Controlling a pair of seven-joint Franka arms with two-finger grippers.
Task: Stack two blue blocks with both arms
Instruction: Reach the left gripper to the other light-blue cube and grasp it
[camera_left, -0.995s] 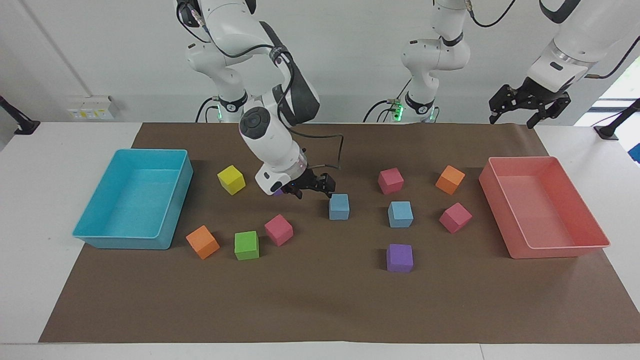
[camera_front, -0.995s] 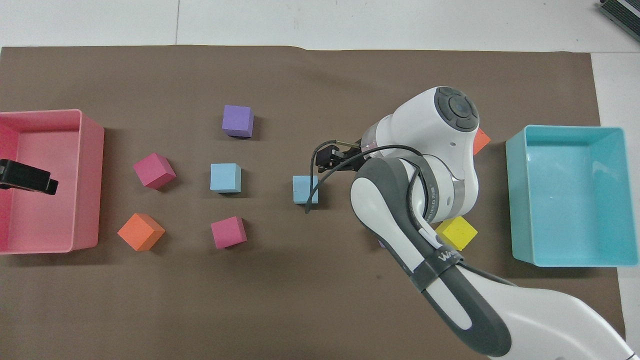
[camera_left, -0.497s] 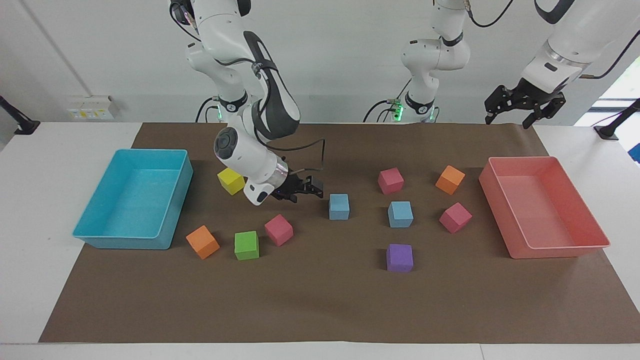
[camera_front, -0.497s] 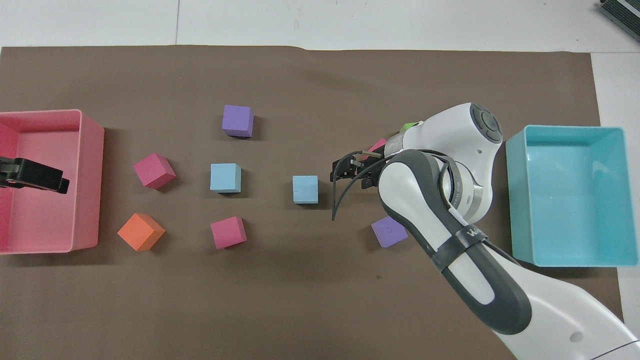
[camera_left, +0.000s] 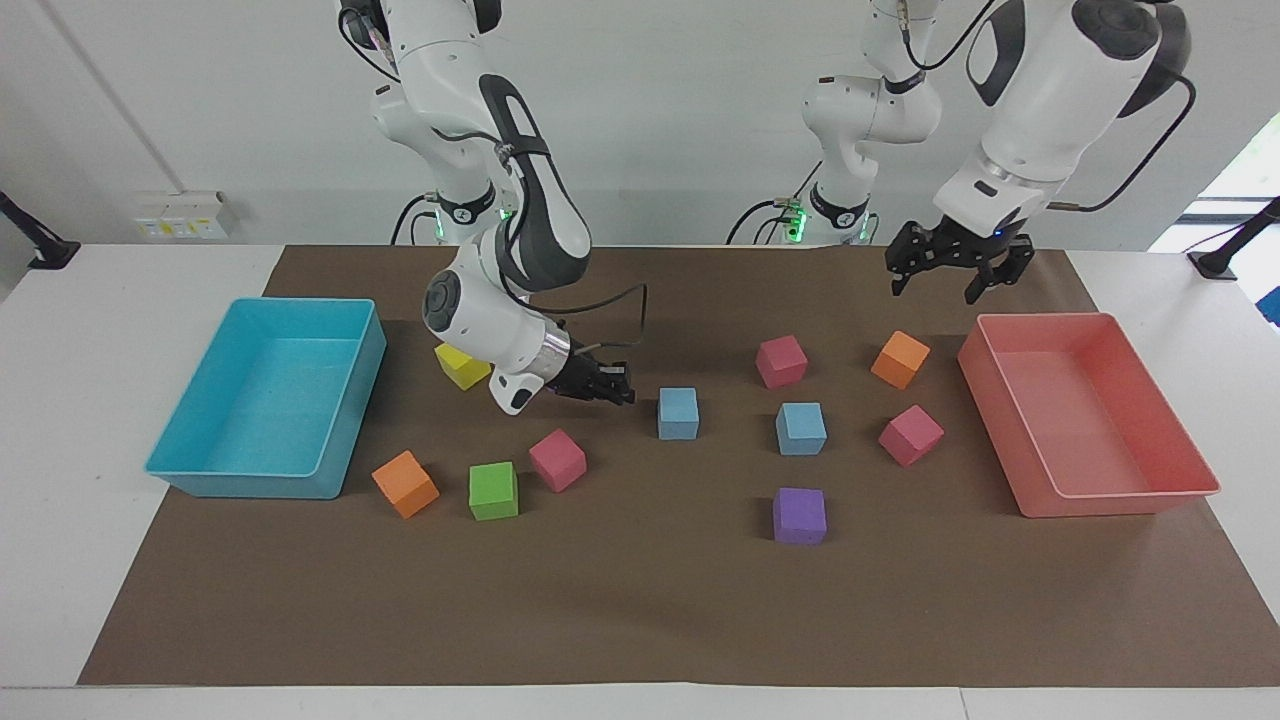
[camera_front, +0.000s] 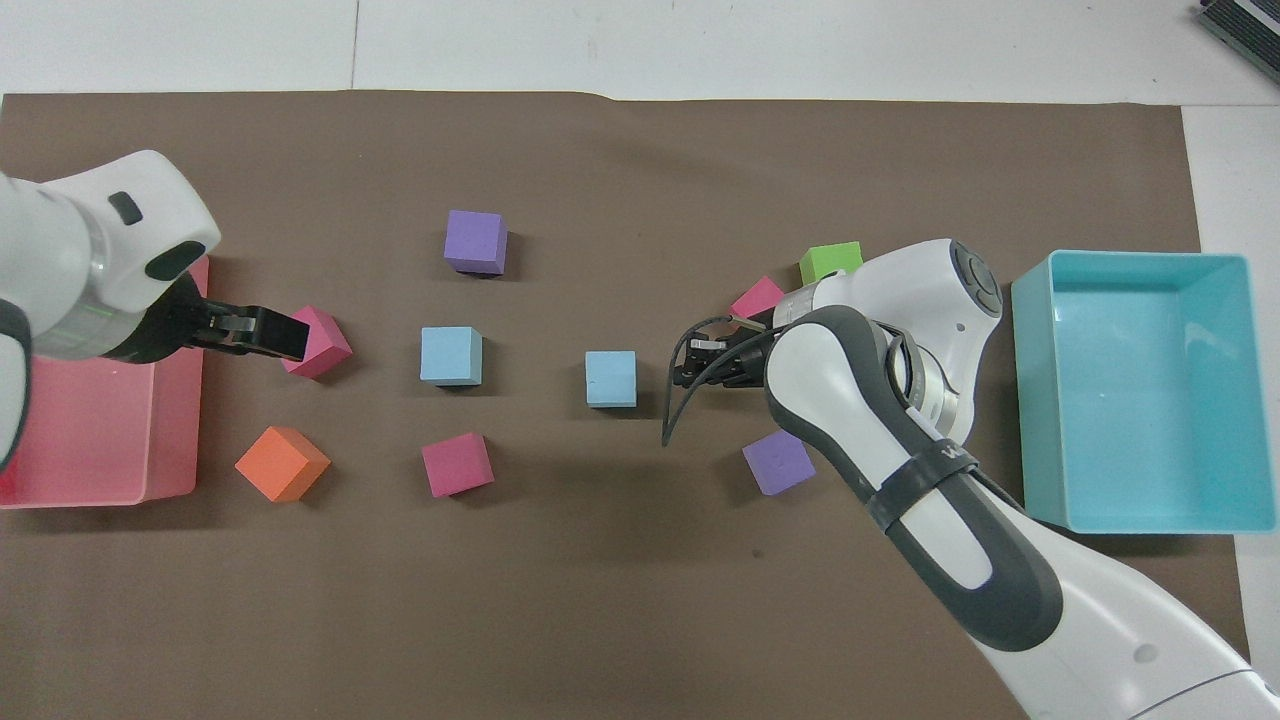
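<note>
A white table (camera_left: 60, 420) carries a brown paper mat (camera_left: 640, 600), with a plain white wall (camera_left: 680, 120) at the robots' end and a wall socket (camera_left: 180, 215) low on it. Counted on the mat: two blue blocks, three pink cubes, two orange, two purple, one yellow, one green, plus two trays. In the facing view, taking the mat's middle as the dial's centre, one blue block (camera_left: 678, 413) sits almost at centre and the other blue block (camera_left: 801, 428) lies at 3 o'clock from it, apart, both flat on the mat, neither stacked. The turquoise tray (camera_left: 300, 480) lies at 9 o'clock, the pink tray (camera_left: 1100, 500) at 3 o'clock. The right gripper (camera_left: 620, 385) hangs low over the mat just beside the central blue block, at its 9 o'clock, its fingertips drawn together on nothing. The left gripper (camera_left: 950, 270) is raised over the mat at 2 o'clock, near the orange cube (camera_left: 900, 359) and the pink tray's corner, its fingers spread wide and empty.
</note>
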